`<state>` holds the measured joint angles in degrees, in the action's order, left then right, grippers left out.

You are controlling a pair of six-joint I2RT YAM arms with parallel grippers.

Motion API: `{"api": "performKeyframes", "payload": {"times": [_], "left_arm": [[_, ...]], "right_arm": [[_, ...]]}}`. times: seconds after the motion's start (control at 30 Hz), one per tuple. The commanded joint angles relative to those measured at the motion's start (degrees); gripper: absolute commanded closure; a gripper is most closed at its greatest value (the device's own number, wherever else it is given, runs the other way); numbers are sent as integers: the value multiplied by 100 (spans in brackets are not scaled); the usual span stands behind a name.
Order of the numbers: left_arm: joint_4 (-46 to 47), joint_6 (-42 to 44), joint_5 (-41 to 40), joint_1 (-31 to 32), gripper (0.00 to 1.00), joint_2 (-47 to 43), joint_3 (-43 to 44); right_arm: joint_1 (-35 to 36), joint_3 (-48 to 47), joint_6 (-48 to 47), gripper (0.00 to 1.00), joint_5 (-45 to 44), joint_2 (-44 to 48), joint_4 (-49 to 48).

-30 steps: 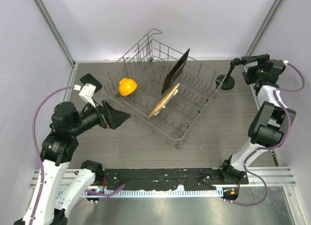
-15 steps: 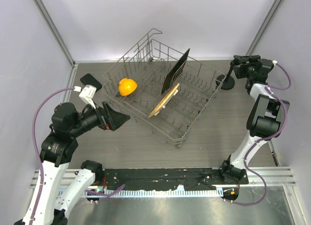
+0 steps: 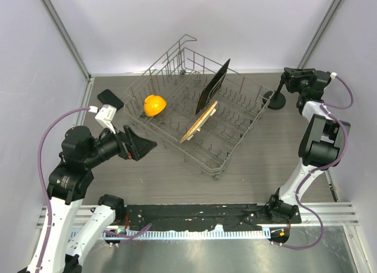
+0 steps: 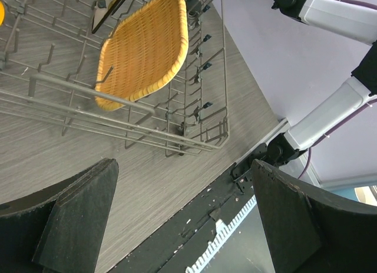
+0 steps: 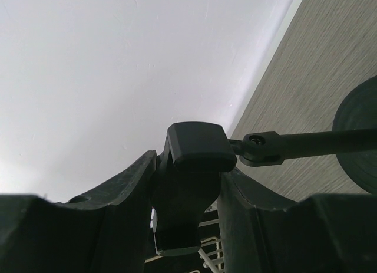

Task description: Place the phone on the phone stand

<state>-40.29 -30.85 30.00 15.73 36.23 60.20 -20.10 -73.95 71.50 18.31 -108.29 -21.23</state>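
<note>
The phone [image 3: 110,98], a small glossy black slab, lies flat on the table at the far left, beside the wire rack. My left gripper [image 3: 144,144] hangs open below it, over bare table, with nothing between its fingers [image 4: 76,220]. The phone stand [image 3: 277,100] stands at the far right on its round disc base [image 5: 360,137]. Its angled arm [image 5: 306,144] ends in a clip [image 5: 197,148]. My right gripper [image 3: 290,78] has its two fingers pressed on either side of that clip, as the right wrist view shows [image 5: 188,196].
A grey wire dish rack [image 3: 231,159] fills the middle of the table. It holds an orange object [image 3: 154,104], an upright black board [image 3: 213,85] and a leaning wicker plate [image 4: 147,46]. The black base rail [image 4: 200,226] runs along the near edge.
My right gripper moved left onto the stand's clip and its fingers closed from wide open onto it. The left arm shifted only slightly.
</note>
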Motion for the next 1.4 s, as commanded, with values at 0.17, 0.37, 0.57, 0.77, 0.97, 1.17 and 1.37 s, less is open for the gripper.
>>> {"api": "performKeyframes", "payload": {"times": [0.17,0.37,0.57,0.77,0.97,1.17,1.37], "left_arm": [[13,176,102,10,0,-37,193],[83,150,94,9,0,-54,141],[101,132,-3,9,0,-107,176],[118,97,-450,9,0,-186,176],[-364,176,-1863,9,0,-309,474],[-559,333,-2780,1,0,-336,729],[565,624,-1173,9,0,-231,422]], "right_arm": [[-21,-628,-830,100,-371,475,136],[163,-1208,-2004,100,-845,808,373],[1085,-1771,-4256,99,-1767,1511,585],[2895,-1544,-6613,100,-2270,2592,445],[4485,-1174,-7046,100,-1963,3682,488],[4840,-963,-4965,100,-39,4053,103],[5076,-551,-1461,100,156,3938,-571]]}}
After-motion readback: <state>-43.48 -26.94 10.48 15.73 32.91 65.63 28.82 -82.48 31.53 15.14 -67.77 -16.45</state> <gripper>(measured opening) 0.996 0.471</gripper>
